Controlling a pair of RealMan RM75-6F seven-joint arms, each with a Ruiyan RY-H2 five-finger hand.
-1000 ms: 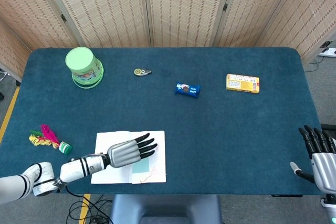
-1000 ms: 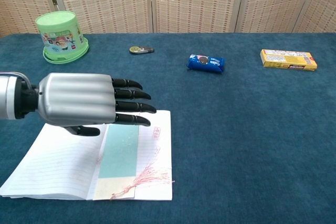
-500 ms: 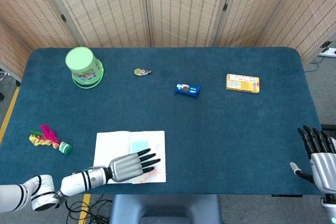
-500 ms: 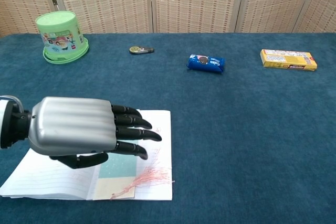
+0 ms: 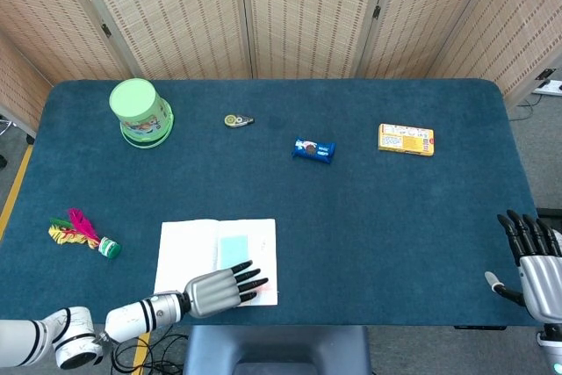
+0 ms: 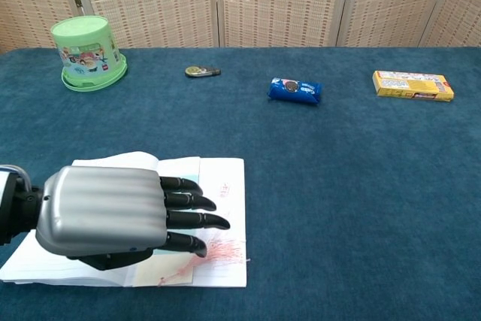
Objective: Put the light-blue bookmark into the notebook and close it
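Observation:
An open white notebook [image 5: 195, 248] [image 6: 218, 186] lies near the table's front edge. The light-blue bookmark [image 5: 233, 250] rests on its right page, with a pink tassel [image 6: 225, 249] trailing toward the near corner. My left hand [image 5: 217, 290] [image 6: 113, 214] hovers flat, palm down, over the notebook's near part, fingers extended and apart, holding nothing; it hides most of the bookmark in the chest view. A left page [image 6: 116, 161] arches up slightly. At the table's front right corner my right hand [image 5: 534, 265] is level, pointing forward, with fingers straight, empty.
A green upturned cup [image 5: 140, 112] [image 6: 87, 52] stands far left. A small round tape-like item [image 5: 237, 120], a blue snack pack [image 5: 313, 148] [image 6: 294, 89] and a yellow box [image 5: 406, 140] [image 6: 412, 85] lie across the back. A colourful feather toy [image 5: 82, 234] lies left of the notebook.
My left hand has drawn back toward the table's front edge, uncovering the top of the bookmark. A left page now arches up. The right hand has stayed put.

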